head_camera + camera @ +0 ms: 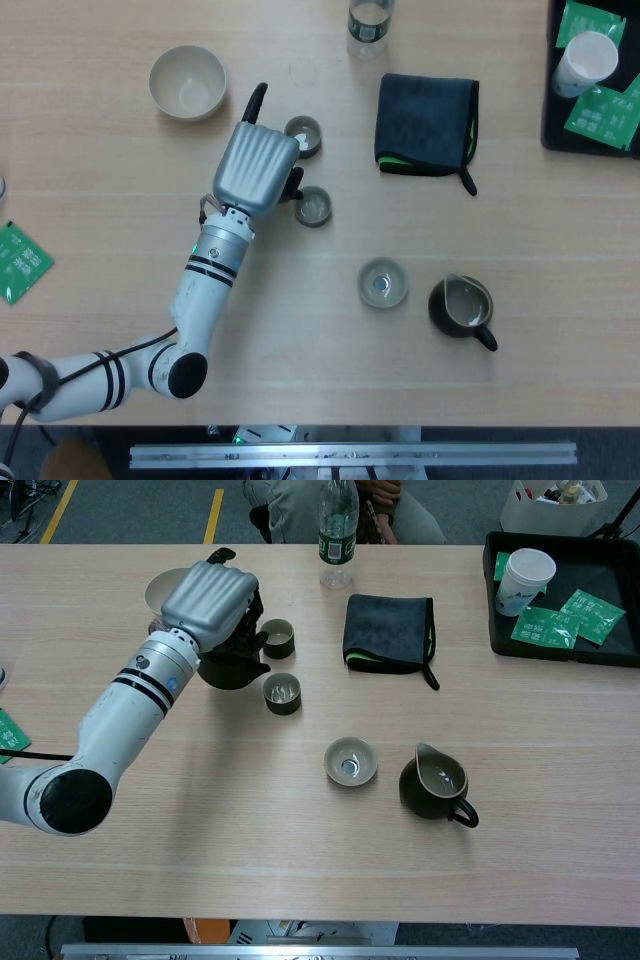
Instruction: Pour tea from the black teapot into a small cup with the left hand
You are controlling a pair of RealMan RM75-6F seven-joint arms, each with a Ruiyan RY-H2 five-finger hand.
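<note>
Two small dark cups sit just right of the left robot hand [258, 170] in the head view: far cup [303, 136] and near cup [313, 206]. The hand covers the black teapot [291, 186]; only a dark sliver shows, with one black finger of the hand pointing toward the far edge of the bench [120, 240]. Grip details are hidden from above.

Chest view: the left robot hand [208, 602] is wrapped over the teapot [232, 666], fingers curled down around the body, holding it. Spout faces the near cup [282, 693], just beside it. I can't tell whether the pot is lifted or resting. Right hand is not in view.

For the pour, my read: keep the spout over the near cup's middle, tilt slowly by rolling the wrist, and avoid nudging the far cup [277, 637].
</note>
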